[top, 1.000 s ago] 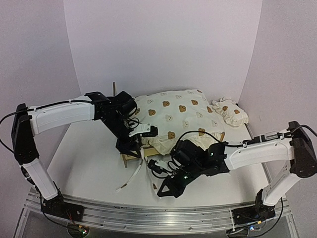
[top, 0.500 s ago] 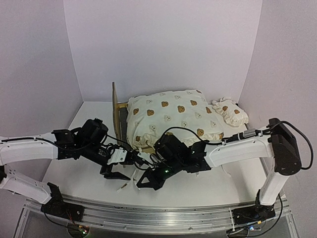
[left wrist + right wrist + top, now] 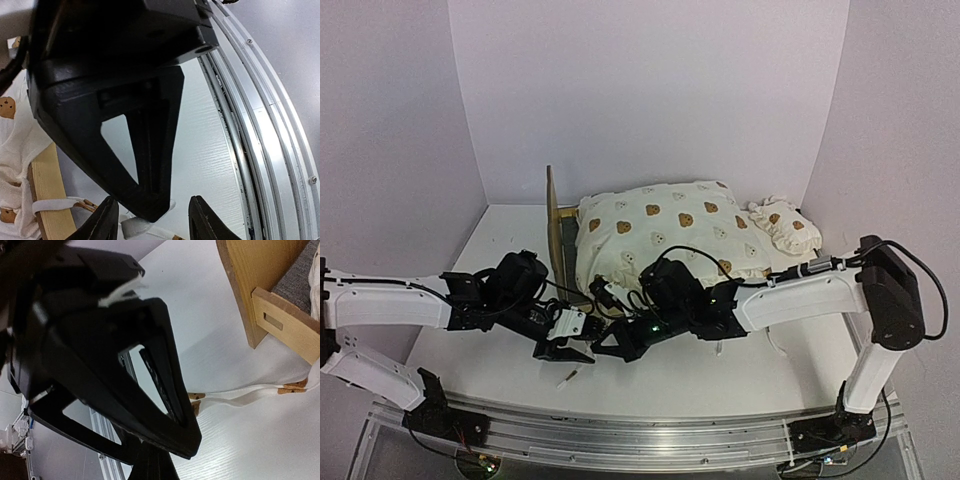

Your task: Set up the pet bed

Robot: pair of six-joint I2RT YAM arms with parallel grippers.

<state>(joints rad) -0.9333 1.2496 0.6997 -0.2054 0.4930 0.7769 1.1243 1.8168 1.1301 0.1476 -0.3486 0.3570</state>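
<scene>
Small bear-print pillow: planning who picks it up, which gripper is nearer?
Right. The right gripper is front-left of the pillow, by the cushion's near edge; the left gripper lies farther left.

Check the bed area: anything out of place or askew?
Two things: the tie strings trail loose over the table in front of the pet bed, and the small pillow lies right of the large cushion, not on it.

Overhead cam sat above and behind the arm bases, looking down over the whole bench (image 3: 720,385). Both wrist cams were jammed in really close and low, sharing the pet bed (image 3: 47,190) corner and a white strap (image 3: 240,399).
</scene>
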